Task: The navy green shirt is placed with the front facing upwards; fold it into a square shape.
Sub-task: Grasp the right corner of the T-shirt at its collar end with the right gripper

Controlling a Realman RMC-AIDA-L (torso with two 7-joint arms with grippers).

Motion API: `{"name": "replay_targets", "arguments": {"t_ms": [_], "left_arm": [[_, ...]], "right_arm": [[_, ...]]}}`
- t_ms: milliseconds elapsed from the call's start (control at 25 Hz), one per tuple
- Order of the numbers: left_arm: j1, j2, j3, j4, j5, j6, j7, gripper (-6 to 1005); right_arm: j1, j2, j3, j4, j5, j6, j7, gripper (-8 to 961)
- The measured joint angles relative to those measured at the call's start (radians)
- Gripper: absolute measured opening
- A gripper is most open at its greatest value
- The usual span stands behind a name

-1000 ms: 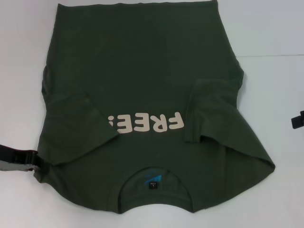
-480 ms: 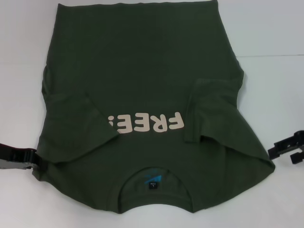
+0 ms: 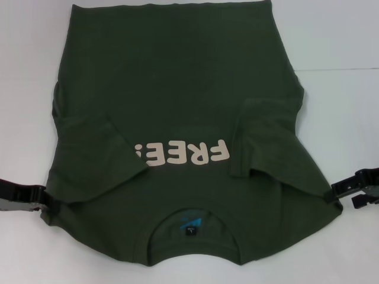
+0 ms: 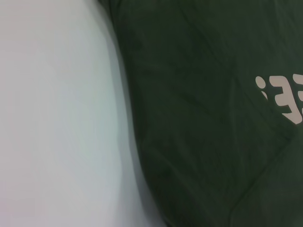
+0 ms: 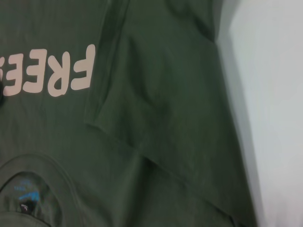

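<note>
Shirt (image 3: 177, 89): dark olive green throughout, plain, no weave pattern or stripes; folded-in sleeves the same green. Creases read as slightly darker lines.

Print (image 3: 180, 154) on the shirt's chest: block letters "FREE!", cream with a faint pink tone, solid fill, no outline.

Collar (image 3: 190, 208): same olive green as the shirt. Label (image 3: 190, 225) inside the collar: dark navy patch with bright blue marking and a small black tag.

Table (image 3: 343, 47) around the shirt: plain white, faint bluish-grey shading beside the shirt's edges.

Left gripper (image 3: 35, 198) at the shirt's edge: black. Right gripper (image 3: 355, 186) at the opposite edge: black.
</note>
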Motion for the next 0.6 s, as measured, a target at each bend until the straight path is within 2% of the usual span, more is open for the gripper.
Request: {"name": "replay_targets", "arguments": {"t_ms": [600], "left_arm": [[0.0,0.0,0.0,-0.001,0.0,-0.005,-0.005,38]], "right_arm": [[0.0,0.015,-0.003,0.013,-0.001,0.037,-0.028,867]]}}
